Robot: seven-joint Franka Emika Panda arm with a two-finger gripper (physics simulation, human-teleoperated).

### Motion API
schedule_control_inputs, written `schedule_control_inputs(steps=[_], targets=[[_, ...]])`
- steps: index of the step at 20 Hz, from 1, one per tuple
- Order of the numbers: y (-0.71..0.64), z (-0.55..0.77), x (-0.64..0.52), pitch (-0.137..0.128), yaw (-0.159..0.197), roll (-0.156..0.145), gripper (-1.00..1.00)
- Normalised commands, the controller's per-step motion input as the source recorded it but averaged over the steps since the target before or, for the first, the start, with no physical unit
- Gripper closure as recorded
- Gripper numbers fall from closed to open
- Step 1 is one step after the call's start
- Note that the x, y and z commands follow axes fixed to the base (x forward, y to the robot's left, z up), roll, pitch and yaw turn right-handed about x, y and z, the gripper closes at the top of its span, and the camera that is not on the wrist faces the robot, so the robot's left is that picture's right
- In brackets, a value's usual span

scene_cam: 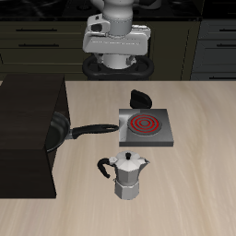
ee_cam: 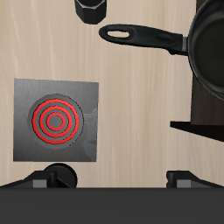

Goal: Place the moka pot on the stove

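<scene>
Near the table's front edge, upright and untouched, moka pot [scene_cam: 130,177], just in front of the bare stove [scene_cam: 145,127]; high above, toward the back, gripper [scene_cam: 117,63] with fingers spread and empty; grasp, lift and placement all left to do.

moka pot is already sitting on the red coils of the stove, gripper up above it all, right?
Not quite. The exterior view shows the moka pot standing on the bare table, nearer the front edge than the stove, whose coils are bare. The gripper does hang above.
</scene>
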Motion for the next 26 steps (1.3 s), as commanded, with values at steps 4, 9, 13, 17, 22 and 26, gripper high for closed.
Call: schedule_control_inputs(steps=[4, 9, 13, 17, 22, 26], targets=[[-0.03, 0.07, 0.29, -0.004, -0.045, -0.009, -1.00], [-0.03, 0.02, 0.32, -0.020, 0.010, -0.022, -1.00], [0.05, -0.03, 0.25, -0.010, 0.001, 0.015, -1.00], [0.06, -0.09, 0.40, 0.024, 0.002, 0.015, -1.00], [0.08, 0.02, 0.32, -0.011, -0.021, 0.028, -1.00], [0.05, 0.03, 0.30, 0.003, -0.017, -0.012, -1.00]])
